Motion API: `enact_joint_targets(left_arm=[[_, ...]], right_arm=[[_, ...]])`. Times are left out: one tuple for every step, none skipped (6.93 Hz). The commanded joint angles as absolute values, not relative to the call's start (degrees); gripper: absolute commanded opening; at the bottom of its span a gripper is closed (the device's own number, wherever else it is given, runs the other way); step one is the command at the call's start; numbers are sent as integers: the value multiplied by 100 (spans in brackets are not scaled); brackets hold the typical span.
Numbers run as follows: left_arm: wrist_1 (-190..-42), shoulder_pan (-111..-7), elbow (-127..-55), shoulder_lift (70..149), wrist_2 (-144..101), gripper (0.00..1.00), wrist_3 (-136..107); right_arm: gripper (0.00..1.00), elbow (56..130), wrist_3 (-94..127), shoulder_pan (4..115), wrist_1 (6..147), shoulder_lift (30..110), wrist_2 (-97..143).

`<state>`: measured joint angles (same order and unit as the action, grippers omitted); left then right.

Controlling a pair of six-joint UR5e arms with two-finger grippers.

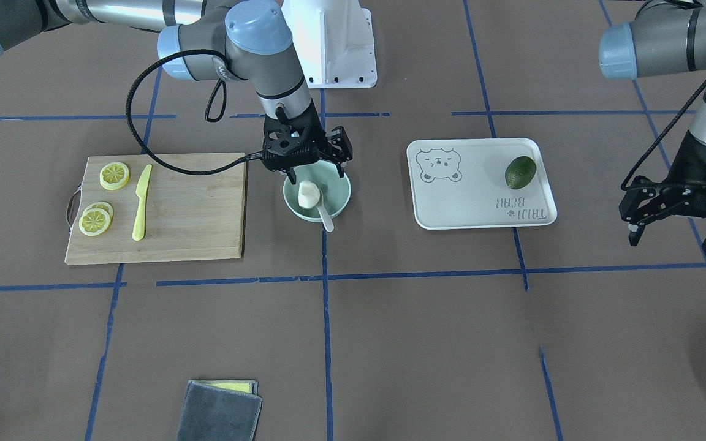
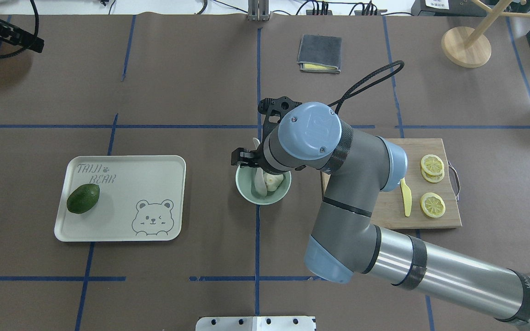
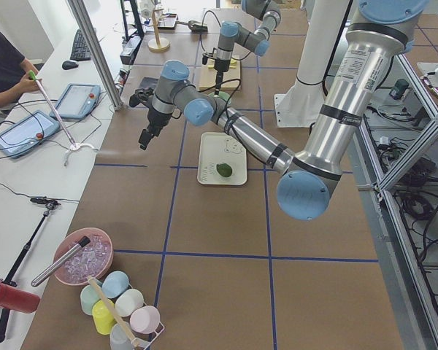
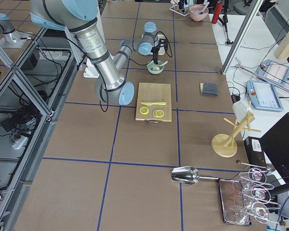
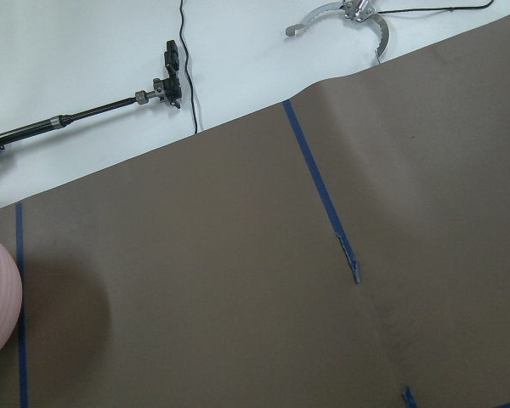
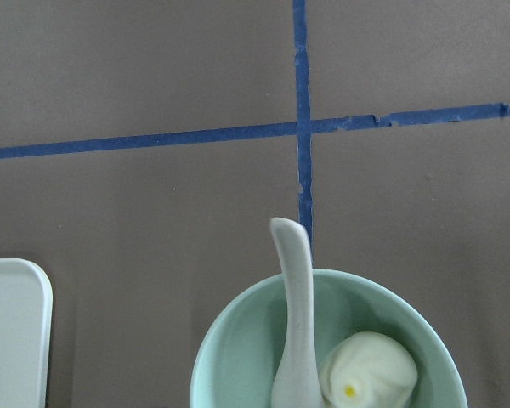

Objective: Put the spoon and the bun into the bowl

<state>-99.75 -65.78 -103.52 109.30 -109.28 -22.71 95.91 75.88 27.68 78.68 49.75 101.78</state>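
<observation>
The mint-green bowl (image 1: 345, 195) stands at the table's middle. The white bun (image 1: 308, 194) lies inside it. The off-white spoon (image 1: 325, 215) rests in it too, its handle sticking out over the rim. My right gripper (image 1: 317, 171) hovers just above the bowl's robot-side edge, open and empty. The right wrist view looks down on the bowl (image 6: 229, 340), the spoon (image 6: 293, 323) and the bun (image 6: 370, 374). The overhead view shows the bowl (image 2: 246, 193) partly under the right arm. My left gripper (image 1: 675, 242) is open and empty, far off beyond the tray.
A wooden cutting board (image 1: 193, 214) with lemon slices (image 1: 114, 176) and a yellow knife (image 1: 140, 202) lies beside the bowl. A white bear-print tray (image 1: 469, 196) holds a green fruit (image 1: 520, 172). A folded grey cloth (image 1: 221, 410) lies near the operators' edge.
</observation>
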Motion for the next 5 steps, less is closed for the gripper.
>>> enact_joint_targets(left_arm=[[-9967, -6696, -10240, 10855, -10942, 100, -2119], [-9967, -6958, -9996, 10828, -11334, 100, -2014], [-9967, -7344, -9689, 10706, -12025, 100, -1421], [-9958, -7661, -9503, 10548, -12293, 100, -963], [-9967, -7925, -9370, 10382, -12322, 100, -845]], right_arm=[[100, 9624, 7585, 2786, 7875, 4975, 10178], [100, 9772, 7568, 2969, 7953, 5009, 10239], [100, 9939, 7489, 3362, 8102, 5201, 10622], [100, 10358, 7088, 3949, 8469, 5542, 11270], [100, 10754, 6371, 4460, 8864, 5868, 11711]])
